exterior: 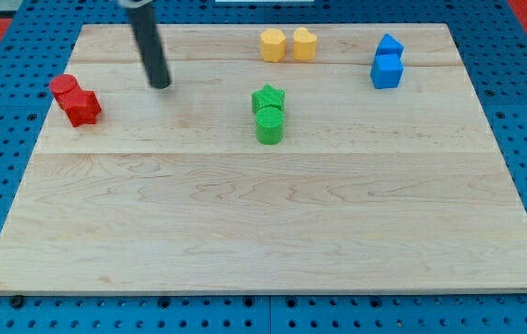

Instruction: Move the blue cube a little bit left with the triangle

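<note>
Pale wood tabletop lying bare along near edge. Green pair sitting mid-tabletop. Red pair sitting near left edge. No pincer on this arm, so nothing being held; my tip moving, just right of red pair. Blue cube sitting near far-right corner, touching blue triangle behind it. Both lying well right of my tip; tip needing blue pair's right side. Yellow pair sitting at far edge.
</note>
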